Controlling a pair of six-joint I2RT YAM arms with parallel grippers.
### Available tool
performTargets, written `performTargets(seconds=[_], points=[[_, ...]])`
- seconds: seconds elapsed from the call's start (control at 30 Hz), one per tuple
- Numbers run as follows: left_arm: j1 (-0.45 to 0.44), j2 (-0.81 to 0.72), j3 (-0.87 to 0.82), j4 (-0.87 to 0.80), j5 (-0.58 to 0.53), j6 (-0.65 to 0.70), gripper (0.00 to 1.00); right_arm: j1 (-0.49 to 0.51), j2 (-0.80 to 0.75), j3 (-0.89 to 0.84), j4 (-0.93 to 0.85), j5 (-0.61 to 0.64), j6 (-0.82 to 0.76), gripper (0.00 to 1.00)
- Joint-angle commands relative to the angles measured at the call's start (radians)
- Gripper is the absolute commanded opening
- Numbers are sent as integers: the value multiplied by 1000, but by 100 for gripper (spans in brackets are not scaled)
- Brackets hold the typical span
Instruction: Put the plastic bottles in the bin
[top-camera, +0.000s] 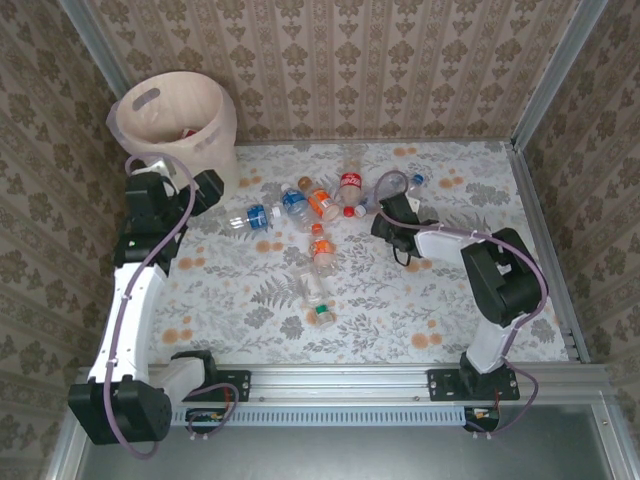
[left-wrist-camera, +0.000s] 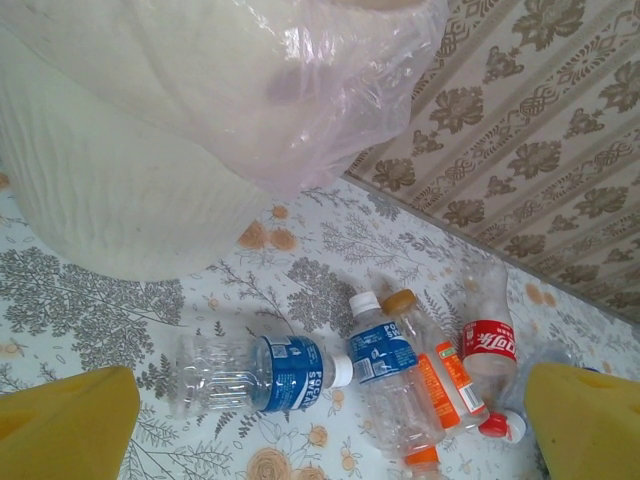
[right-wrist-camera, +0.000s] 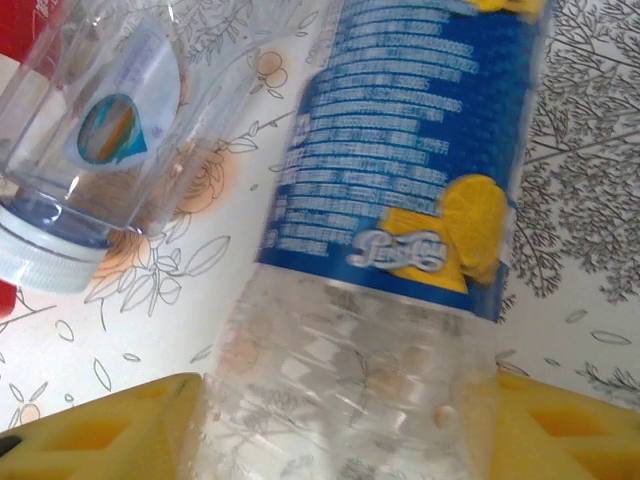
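The cream bin (top-camera: 205, 140) stands at the far left, its bagged wall (left-wrist-camera: 110, 190) close in the left wrist view. Several plastic bottles lie mid-table: two blue-labelled ones (top-camera: 258, 216) (top-camera: 296, 207), an orange-labelled one (top-camera: 322, 203) and a red-labelled one (top-camera: 349, 186). My left gripper (top-camera: 205, 190) hangs open beside the bin, above the blue-labelled bottle (left-wrist-camera: 260, 372). My right gripper (right-wrist-camera: 345, 440) has closed on a clear bottle with a blue and yellow label (right-wrist-camera: 400, 200), both yellow fingers (right-wrist-camera: 110, 430) against its sides; in the top view it (top-camera: 392, 222) is low at the cluster's right.
Two more bottles (top-camera: 322, 247) (top-camera: 313, 288) lie nearer the arms. A clear bottle with a white cap (right-wrist-camera: 90, 130) lies just left of the held one. Wallpapered walls and metal rails close in the table on all sides.
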Motion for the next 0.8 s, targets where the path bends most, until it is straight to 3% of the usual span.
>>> performTargets(seconds=[0.0, 0.23, 0.4, 0.77], points=[[6, 17, 9, 5, 47, -2, 100, -5, -54, -49, 31, 30, -34, 60], [5, 29, 11, 12, 93, 10, 100, -5, -153, -154, 95, 31, -47, 53], [-9, 46, -2, 70, 189, 16, 100, -6, -263, -275, 199, -12, -86, 52], [-188, 152, 12, 172, 245, 54, 100, 51, -418, -403, 326, -179, -228, 49]])
